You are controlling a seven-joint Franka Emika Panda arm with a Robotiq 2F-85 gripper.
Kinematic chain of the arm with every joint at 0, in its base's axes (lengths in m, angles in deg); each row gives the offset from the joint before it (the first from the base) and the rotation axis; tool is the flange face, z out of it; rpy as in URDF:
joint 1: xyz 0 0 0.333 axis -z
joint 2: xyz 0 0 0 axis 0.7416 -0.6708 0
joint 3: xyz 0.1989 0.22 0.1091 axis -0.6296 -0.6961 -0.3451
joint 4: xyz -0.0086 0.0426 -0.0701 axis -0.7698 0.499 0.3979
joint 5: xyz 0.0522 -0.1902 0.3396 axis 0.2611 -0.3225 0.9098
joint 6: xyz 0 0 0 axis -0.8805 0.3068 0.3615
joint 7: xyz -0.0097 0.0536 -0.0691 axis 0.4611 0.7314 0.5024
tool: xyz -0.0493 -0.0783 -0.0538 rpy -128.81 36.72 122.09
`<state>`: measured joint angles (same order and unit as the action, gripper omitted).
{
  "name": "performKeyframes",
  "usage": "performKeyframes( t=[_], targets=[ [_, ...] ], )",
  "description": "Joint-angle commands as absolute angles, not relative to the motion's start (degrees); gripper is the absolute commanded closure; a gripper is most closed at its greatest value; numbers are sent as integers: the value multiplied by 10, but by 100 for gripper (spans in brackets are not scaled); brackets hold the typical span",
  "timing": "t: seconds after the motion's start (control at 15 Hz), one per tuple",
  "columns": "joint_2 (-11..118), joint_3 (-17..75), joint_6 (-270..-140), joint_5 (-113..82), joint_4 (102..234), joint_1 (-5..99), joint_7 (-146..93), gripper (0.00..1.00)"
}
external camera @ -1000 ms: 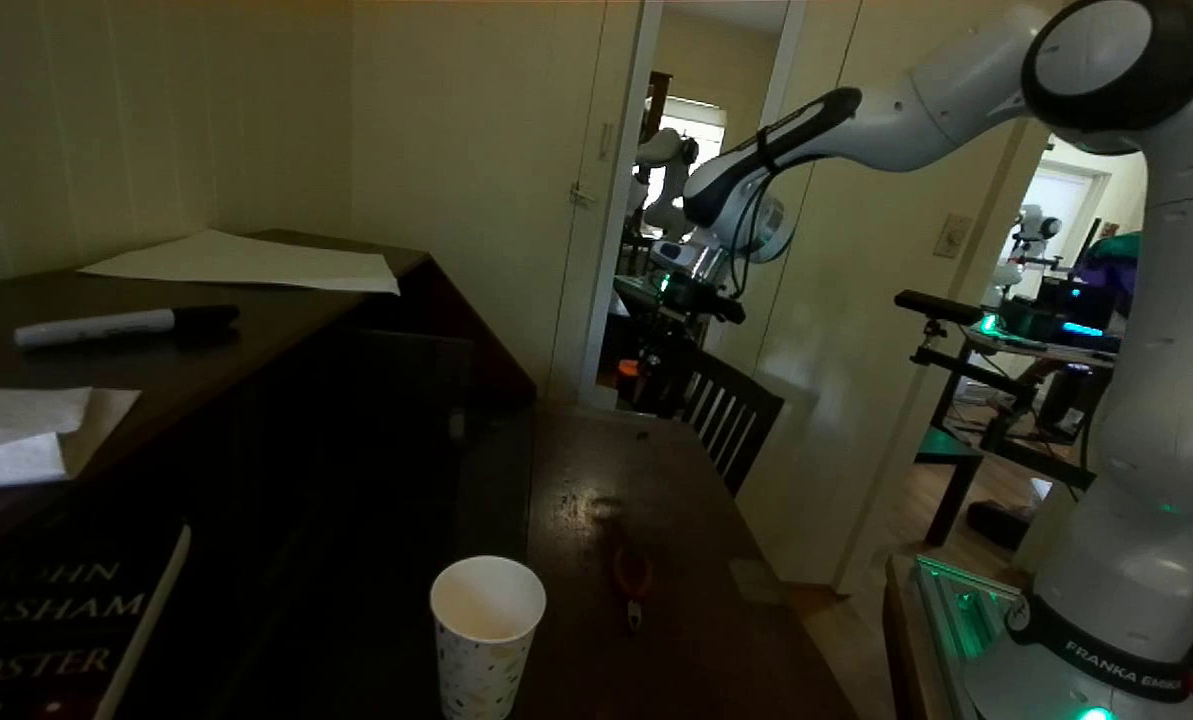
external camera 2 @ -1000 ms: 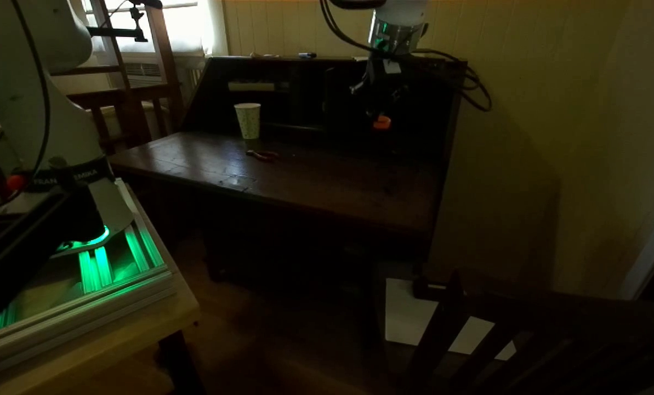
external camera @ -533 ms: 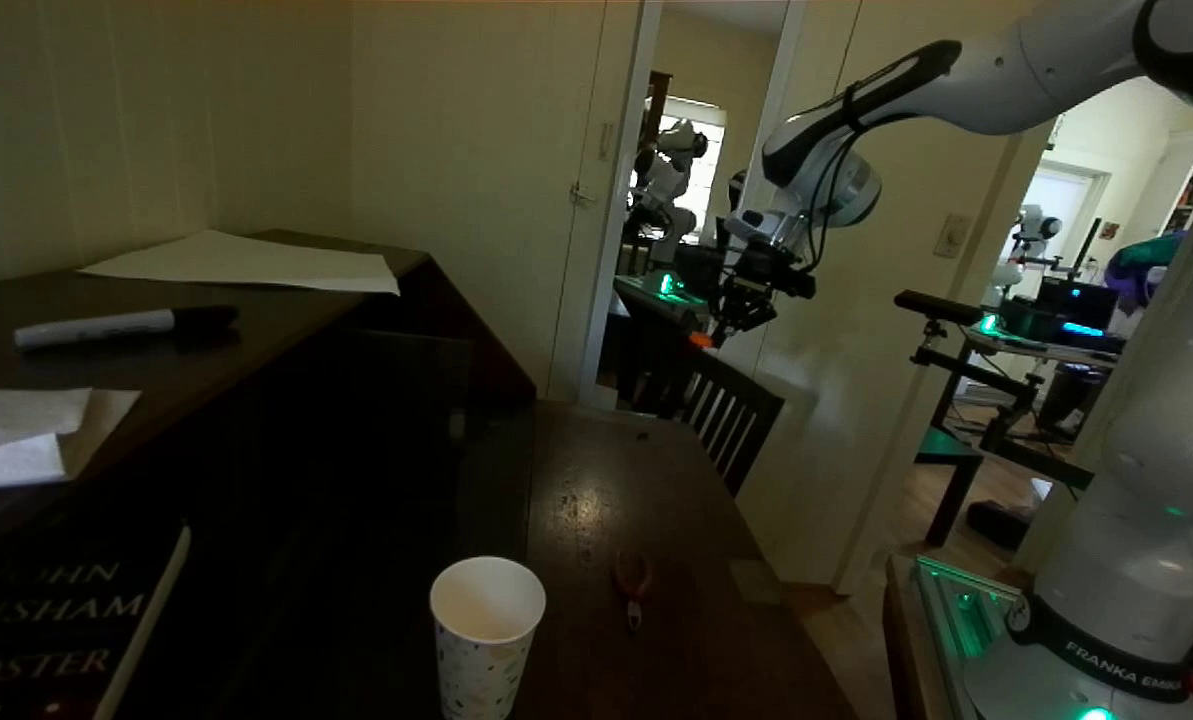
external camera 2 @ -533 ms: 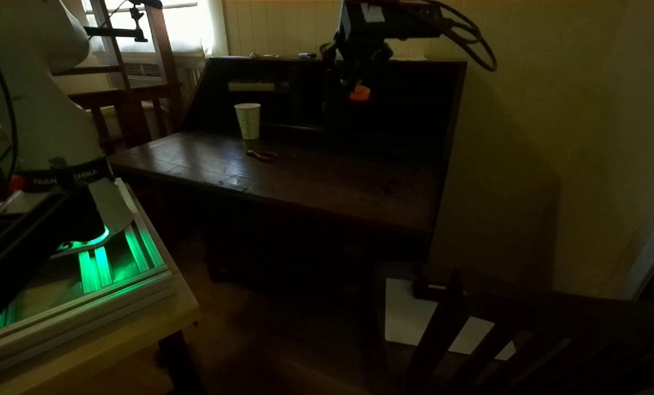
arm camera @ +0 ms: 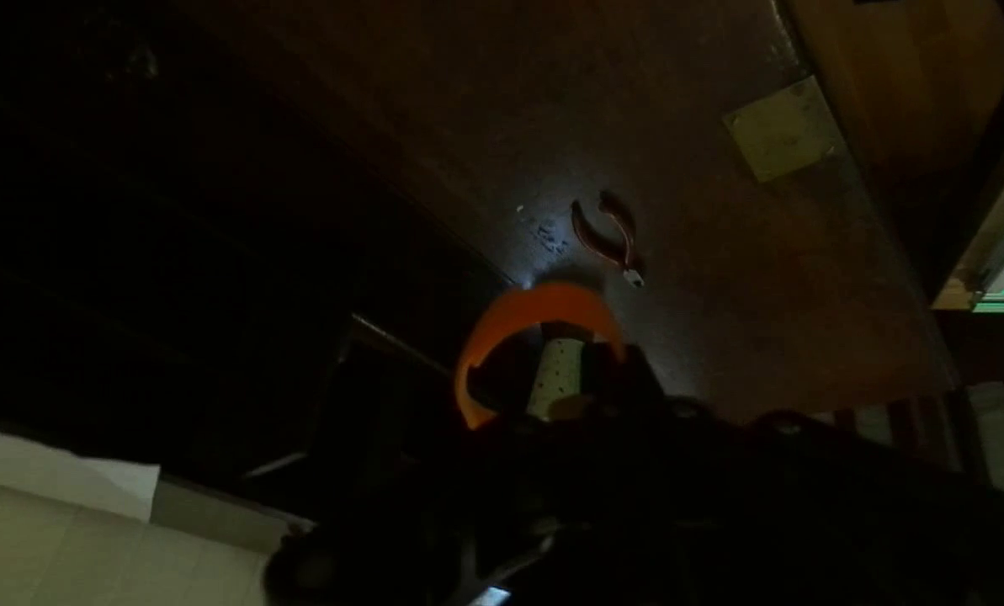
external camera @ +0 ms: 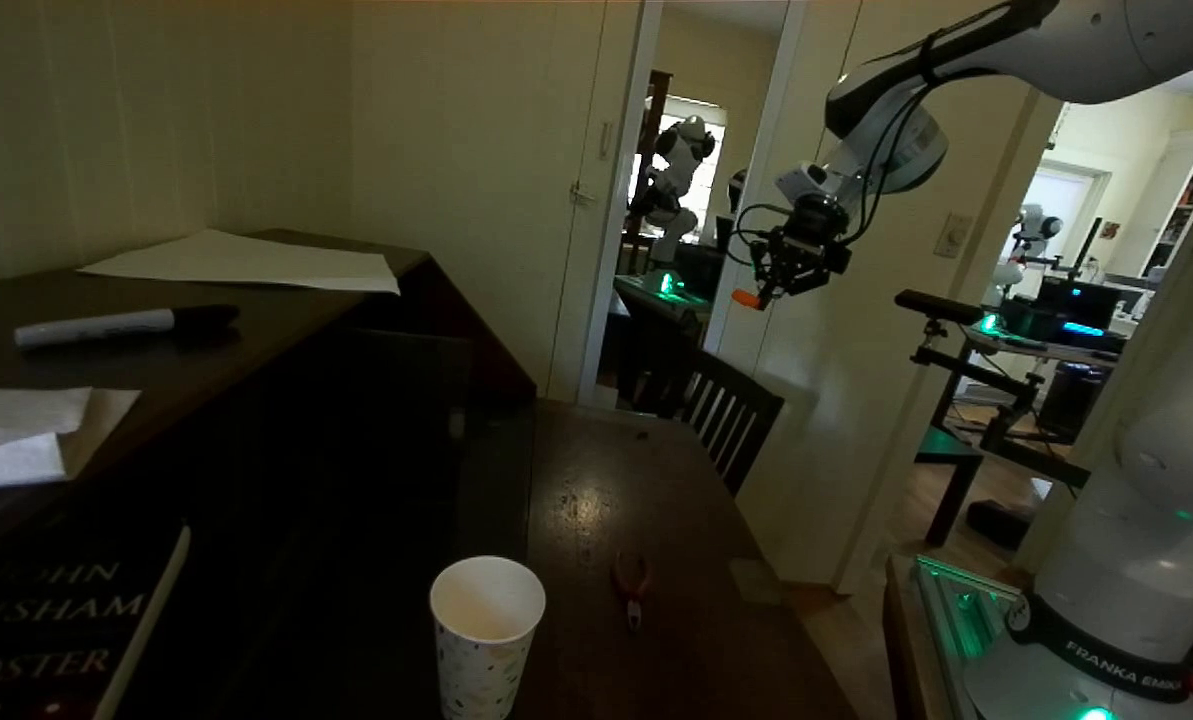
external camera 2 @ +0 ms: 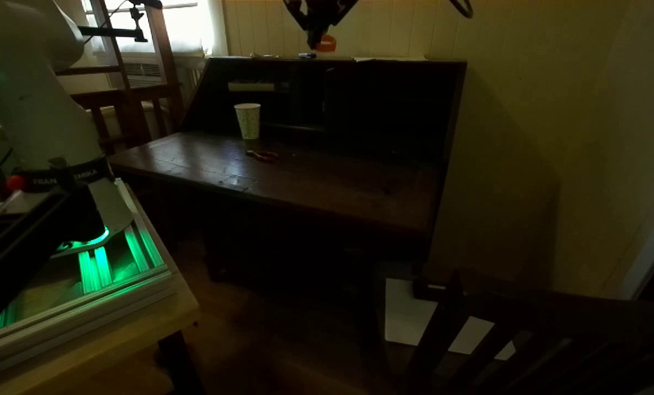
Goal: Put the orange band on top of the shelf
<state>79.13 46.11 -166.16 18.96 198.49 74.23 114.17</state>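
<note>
arm base | FRANKA EMIKA | book | JOHN, …ISHAM, …OSTER (partial)
</note>
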Motion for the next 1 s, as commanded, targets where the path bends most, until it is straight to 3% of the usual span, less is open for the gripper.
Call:
performKeyframes(
  t=[0.0,0.47,0.93],
  targets=[
    [818,475,-1626,249,1994,698,1167,100],
    [828,392,-1723,372,1999,604,1129,100],
    [803,294,-1948,383,1973,519,1028,100]
  ],
)
